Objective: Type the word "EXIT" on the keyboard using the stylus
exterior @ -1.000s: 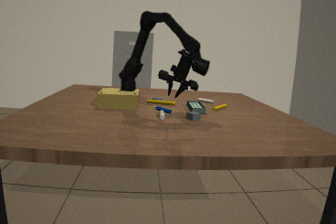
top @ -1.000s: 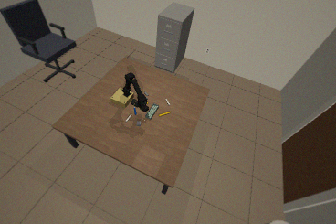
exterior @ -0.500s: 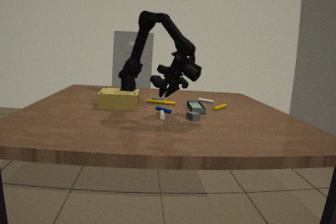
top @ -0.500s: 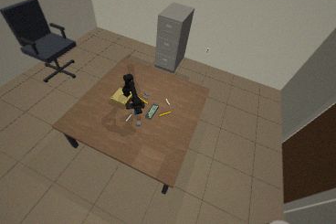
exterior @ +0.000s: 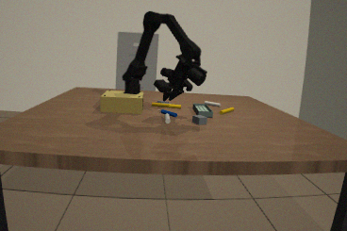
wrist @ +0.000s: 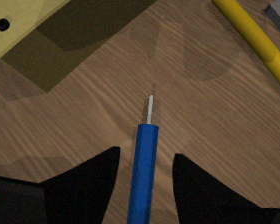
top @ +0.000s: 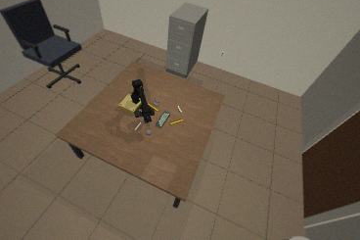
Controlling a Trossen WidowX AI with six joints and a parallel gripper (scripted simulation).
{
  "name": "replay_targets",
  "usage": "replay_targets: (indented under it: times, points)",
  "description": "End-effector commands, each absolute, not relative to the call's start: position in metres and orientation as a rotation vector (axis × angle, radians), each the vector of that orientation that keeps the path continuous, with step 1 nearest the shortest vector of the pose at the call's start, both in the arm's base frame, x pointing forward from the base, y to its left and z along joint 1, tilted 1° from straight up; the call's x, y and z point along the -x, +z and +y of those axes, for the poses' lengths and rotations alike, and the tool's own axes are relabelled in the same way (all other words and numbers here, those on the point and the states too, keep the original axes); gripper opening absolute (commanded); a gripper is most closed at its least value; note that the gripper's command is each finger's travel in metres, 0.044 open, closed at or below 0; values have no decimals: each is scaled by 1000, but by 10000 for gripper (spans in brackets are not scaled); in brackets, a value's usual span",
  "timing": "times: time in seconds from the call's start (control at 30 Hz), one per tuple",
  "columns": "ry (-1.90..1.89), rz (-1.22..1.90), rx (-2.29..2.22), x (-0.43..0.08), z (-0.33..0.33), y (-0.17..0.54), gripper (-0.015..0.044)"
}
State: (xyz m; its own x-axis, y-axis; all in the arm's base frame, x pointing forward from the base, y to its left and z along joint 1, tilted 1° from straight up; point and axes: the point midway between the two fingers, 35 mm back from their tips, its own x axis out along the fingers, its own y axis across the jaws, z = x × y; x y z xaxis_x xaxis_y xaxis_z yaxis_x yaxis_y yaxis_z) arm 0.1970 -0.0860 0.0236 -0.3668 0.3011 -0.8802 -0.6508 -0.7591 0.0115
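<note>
the end effector hangs above the bench, its fingertips apart with nothing clamped between them. the blue stylus lies flat on the wood; in the wrist view its barrel shows between the two fingers, its thin pale tip pointing away from them. the keyboard sits apart from the stylus, between it and a short yellow stick. a grey block rests near the keyboard, and a white stick lies near the stylus.
</note>
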Motion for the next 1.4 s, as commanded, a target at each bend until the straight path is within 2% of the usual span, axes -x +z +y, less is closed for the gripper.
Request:
replay_targets:
  times: [0.0,1.37]
  points:
    - [2146,477,1274,-197,-85,20,150]
    - [2146,477,1274,-198,-86,-12,150]
